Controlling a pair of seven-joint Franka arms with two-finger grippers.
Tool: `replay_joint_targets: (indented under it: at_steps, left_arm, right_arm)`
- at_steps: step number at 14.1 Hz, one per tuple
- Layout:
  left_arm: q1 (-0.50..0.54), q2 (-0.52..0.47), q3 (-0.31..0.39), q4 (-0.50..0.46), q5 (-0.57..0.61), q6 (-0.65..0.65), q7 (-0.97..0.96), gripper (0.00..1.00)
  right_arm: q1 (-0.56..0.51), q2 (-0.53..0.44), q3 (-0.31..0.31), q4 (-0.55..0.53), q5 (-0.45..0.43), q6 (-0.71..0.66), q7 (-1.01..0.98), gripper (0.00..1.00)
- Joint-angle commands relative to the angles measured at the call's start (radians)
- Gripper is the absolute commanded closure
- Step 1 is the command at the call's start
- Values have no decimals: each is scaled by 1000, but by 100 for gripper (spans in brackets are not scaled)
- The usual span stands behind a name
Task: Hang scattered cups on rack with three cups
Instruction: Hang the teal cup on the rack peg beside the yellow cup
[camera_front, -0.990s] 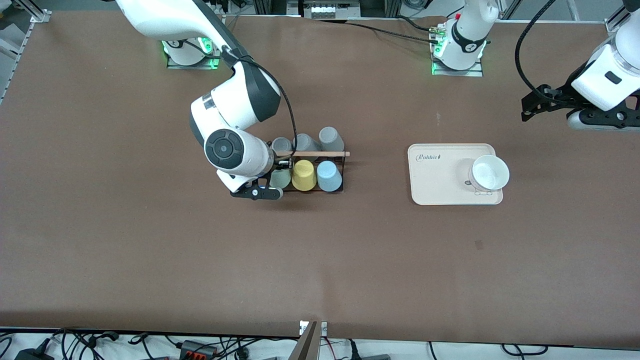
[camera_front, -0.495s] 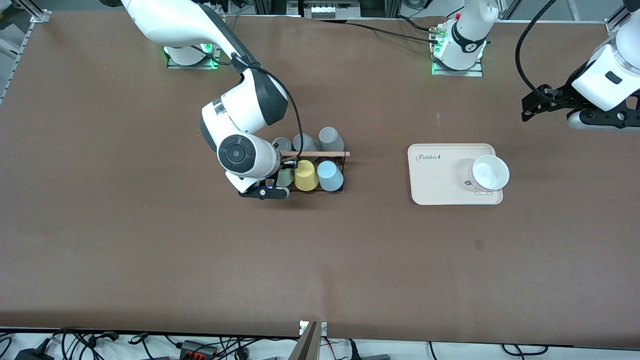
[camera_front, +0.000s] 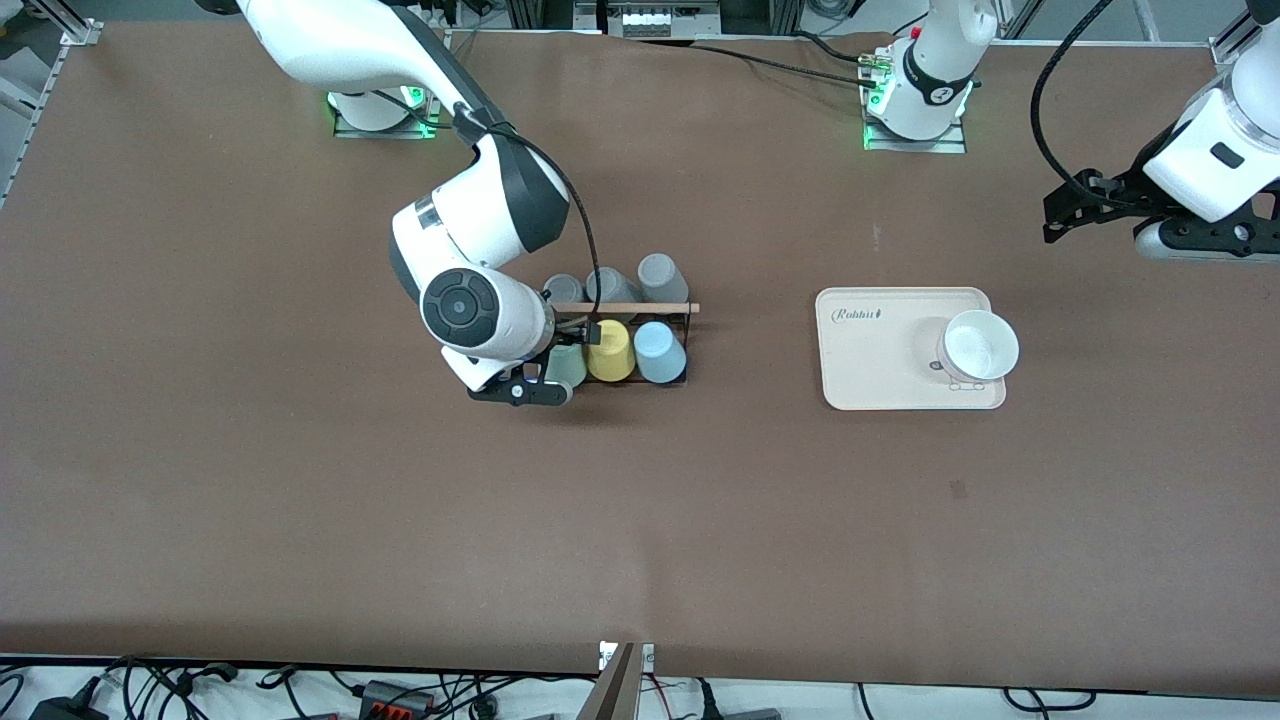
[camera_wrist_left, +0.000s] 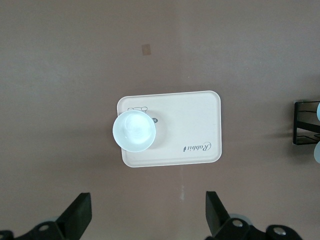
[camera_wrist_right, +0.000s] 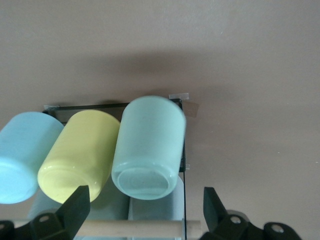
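Front view, mid-frame: found the right gripper (camera_front: 556, 362) at the right arm's end of the rack (camera_front: 689, 330), fingers spread wide on either side of the pale mint green cup (camera_wrist_right: 149, 150) and touching neither wall of it, as confirmed in the right wrist view. Compared with half a second before: then in nearly the same place over the rack and hiding part of that cup; now barely moved, leaving the cup still partly hidden. Saw it resting tilted on the rack just beside the yellow tumbler (camera_front: 609, 350), with the light blue cup (camera_front: 658, 352) next along toward the left arm's end. Saw three grey tumblers (camera_front: 640, 278) in the row farther from the camera, just above the wooden rod (camera_front: 640, 307) in the frame.

Judged from this: mint cup released and seated, both scattered cups on the rack, hanging apparently complete. Left only to lift the right gripper clear without nudging the mint cup.

Upper edge of the frame, at the left arm's end: left gripper (camera_front: 1052, 215) waiting above the worktop (camera_front: 300, 520), fingers spread and holding nothing, near the cream tray (camera_front: 870, 375) carrying a white bowl (camera_front: 980, 345).
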Motion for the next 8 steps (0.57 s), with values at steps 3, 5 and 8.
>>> replay_joint_targets:
  at_steps: [3,5,8]
  left_arm:
    - [6,2,-1,10,-17,-10,20,0]
    - [6,2,-1,10,-17,-10,20,0]
    - [6,2,-1,10,-17,-10,22,0]
  right_arm:
    - [-34,-54,-3,34,2,-66,10,0]
    - [-52,-78,-8,34,-9,-66,6,0]
    - [-75,-94,-61,76,-51,-69,0,0]
